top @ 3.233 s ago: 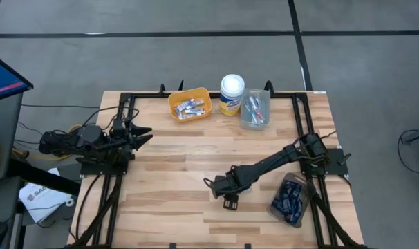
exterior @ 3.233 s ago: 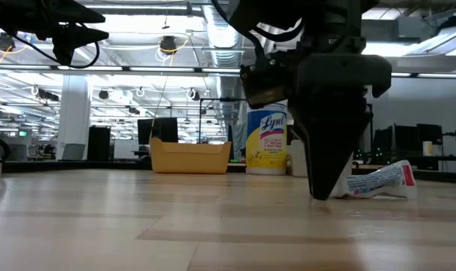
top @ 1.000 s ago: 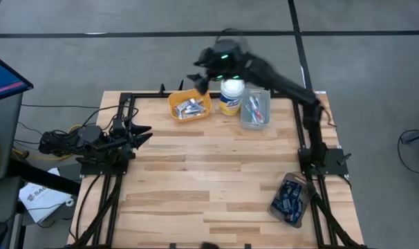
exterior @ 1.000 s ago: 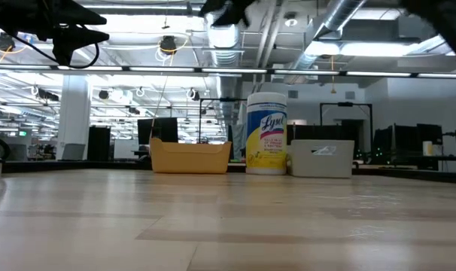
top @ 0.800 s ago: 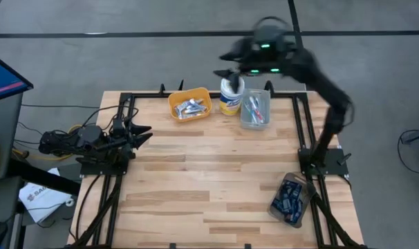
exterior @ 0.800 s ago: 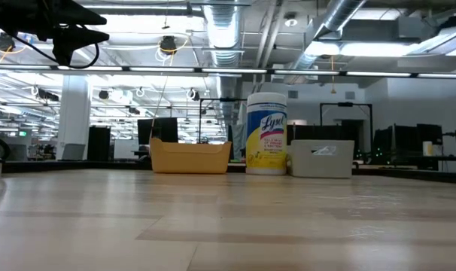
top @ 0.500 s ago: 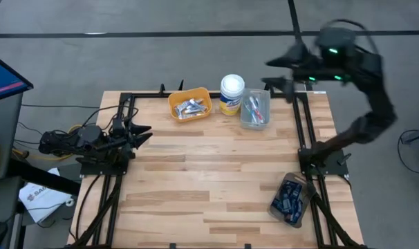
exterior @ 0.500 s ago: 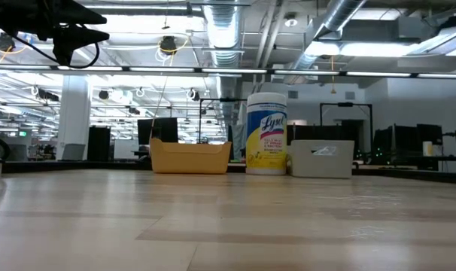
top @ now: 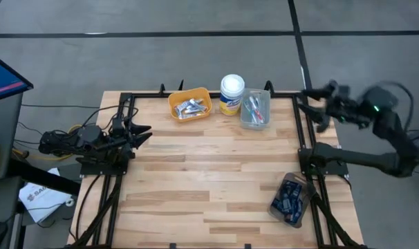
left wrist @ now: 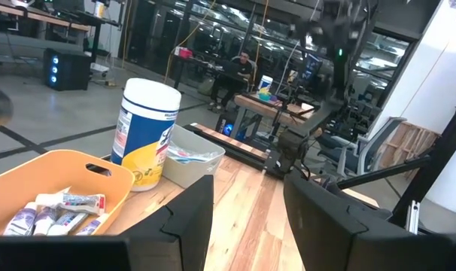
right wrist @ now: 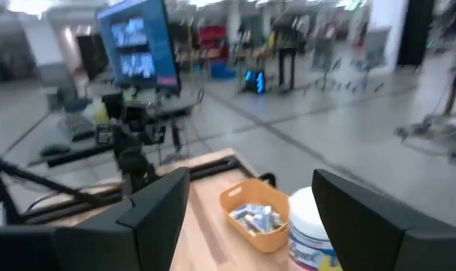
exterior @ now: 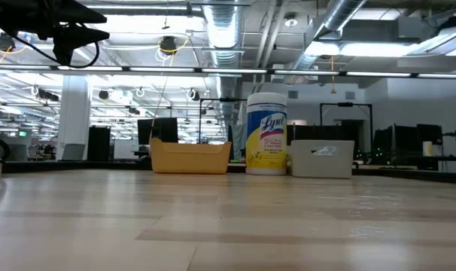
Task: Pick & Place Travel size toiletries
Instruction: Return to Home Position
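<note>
Small white-and-blue tubes [top: 189, 106] lie in an orange bin [top: 176, 97] at the table's far edge. Toothbrushes [top: 254, 107] lie in a clear bin [top: 244, 122] to its right. Dark navy packets [top: 290, 197] fill a container at the near right. My right gripper [top: 314, 107] hangs open and empty over the table's right edge, near the far corner; its wrist view [right wrist: 250, 177] looks back at the orange bin [right wrist: 254, 213]. My left gripper [top: 144, 133] waits open and empty at the table's left side, and its wrist view [left wrist: 247, 184] shows the gap between its fingers.
A white-lidded yellow canister [top: 231, 93] stands between the orange bin and the clear bin. Black frame rails [top: 303, 131] run along the table's left and right sides. The bare wooden tabletop [top: 209, 173] lies between the arms.
My right gripper has swung from above the orange bin along the far edge toward the table's right edge, and has risen beside the far right corner. My left arm has kept still.
</note>
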